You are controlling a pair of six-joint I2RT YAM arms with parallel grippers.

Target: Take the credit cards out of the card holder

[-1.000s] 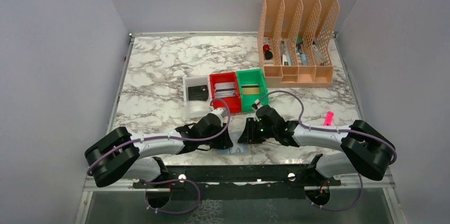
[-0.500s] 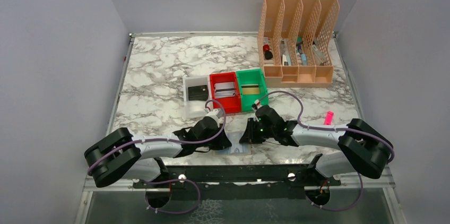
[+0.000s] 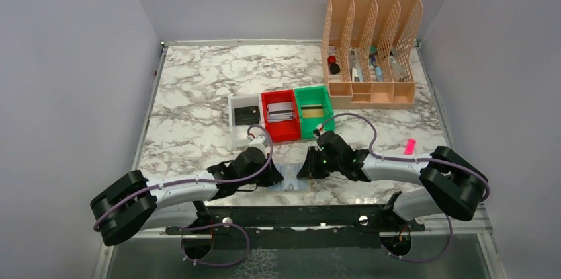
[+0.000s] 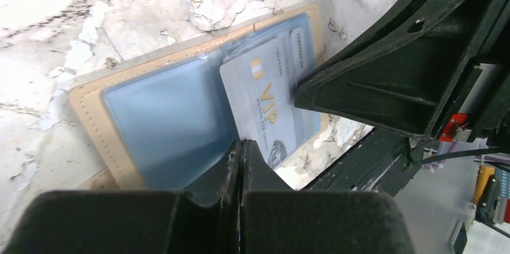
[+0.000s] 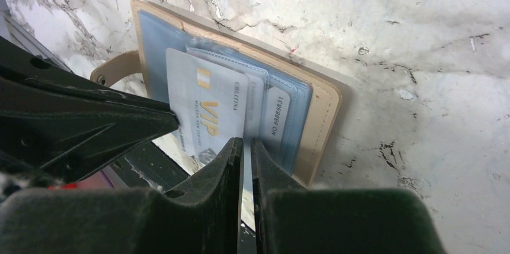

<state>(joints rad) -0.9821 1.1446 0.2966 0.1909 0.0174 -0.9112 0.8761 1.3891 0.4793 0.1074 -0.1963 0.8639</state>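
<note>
1. Card holder (image 4: 161,123) lies open and flat at the counter's (image 3: 198,94) near edge, between both tools, long axis left-right.
2. Silvery grey card (image 4: 260,99) is partly out. Its long axis crosses the holder's, free end pointing towards the arm bases.
3. Left tool (image 4: 240,148) is shut, tips at the card's left edge.
4. Right tool (image 5: 246,145) is nearly closed with the card's free corner in the slit. Judged pinched, so pull nearward.

The marble table (image 3: 198,87) bears the open card holder (image 3: 292,180), three trays (image 3: 283,135) and a peach organizer (image 3: 372,98).

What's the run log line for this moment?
card holder: open flat | silvery card: partly out | left gripper: shut at card's left edge | right gripper: shut on silvery card
</note>
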